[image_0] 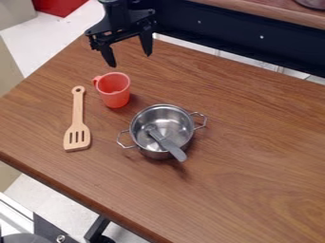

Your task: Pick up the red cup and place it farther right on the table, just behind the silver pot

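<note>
The black gripper (131, 59) hangs near the table's back left, its two fingers spread wide with nothing between them. Just below it in the view stands a red-orange cup (115, 97), upright, its handle toward the left; the two are apart. A wooden slotted spatula (77, 128) lies flat to the cup's left. In front of the cup and to its right is a metal pot (154, 153) with two wire handles. A grey-handled utensil (169, 144) rests in the pot, its handle leaning over the front rim.
The brown wooden table (254, 156) has its front edge running diagonally at the lower left. Behind it runs a dark panel (234, 35) topped by a wooden shelf (279, 12). A red object (58, 6) is at the upper left.
</note>
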You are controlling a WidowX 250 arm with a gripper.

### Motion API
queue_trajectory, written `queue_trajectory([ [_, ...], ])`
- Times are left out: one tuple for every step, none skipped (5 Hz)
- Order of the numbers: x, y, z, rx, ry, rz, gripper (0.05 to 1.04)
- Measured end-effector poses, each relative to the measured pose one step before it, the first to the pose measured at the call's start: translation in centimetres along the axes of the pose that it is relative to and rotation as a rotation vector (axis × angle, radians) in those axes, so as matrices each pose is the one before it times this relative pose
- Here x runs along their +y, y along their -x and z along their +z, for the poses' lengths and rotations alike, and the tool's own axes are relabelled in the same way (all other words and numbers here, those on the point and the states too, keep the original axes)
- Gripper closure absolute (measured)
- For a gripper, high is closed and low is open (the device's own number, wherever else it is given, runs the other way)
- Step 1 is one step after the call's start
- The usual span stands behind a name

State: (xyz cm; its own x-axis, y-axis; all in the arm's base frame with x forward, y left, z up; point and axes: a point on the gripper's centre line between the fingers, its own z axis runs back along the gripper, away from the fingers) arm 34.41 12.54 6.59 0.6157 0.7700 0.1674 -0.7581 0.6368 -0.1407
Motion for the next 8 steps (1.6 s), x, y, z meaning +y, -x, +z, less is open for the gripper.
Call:
queue_trajectory([
  [1.342, 0.295, -0.876, -0.007, -0.031, 0.0172, 0.083],
  [1.408, -0.208, -0.428, -0.0108, -0.0213, 0.0423, 0.083],
  [1.674, -1.082, -0.119, -0.038, -0.0325, 0.0631, 0.083],
  [1.227, -0.849, -0.48, -0.0559, -0.018, 0.0654, 0.083],
  [0.462, -0.443, -0.893, 0.0053, -0.0086, 0.033, 0.083],
  [0.599, -0.256, -1.071, 0.0042, -0.0052, 0.0286, 0.083],
  [0.606, 0.267, -1.241, 0.0243, -0.0202, 0.009, 0.083],
  [-0.217, -0.311, -0.474, -0.0336, -0.0029, -0.0099, 0.083],
])
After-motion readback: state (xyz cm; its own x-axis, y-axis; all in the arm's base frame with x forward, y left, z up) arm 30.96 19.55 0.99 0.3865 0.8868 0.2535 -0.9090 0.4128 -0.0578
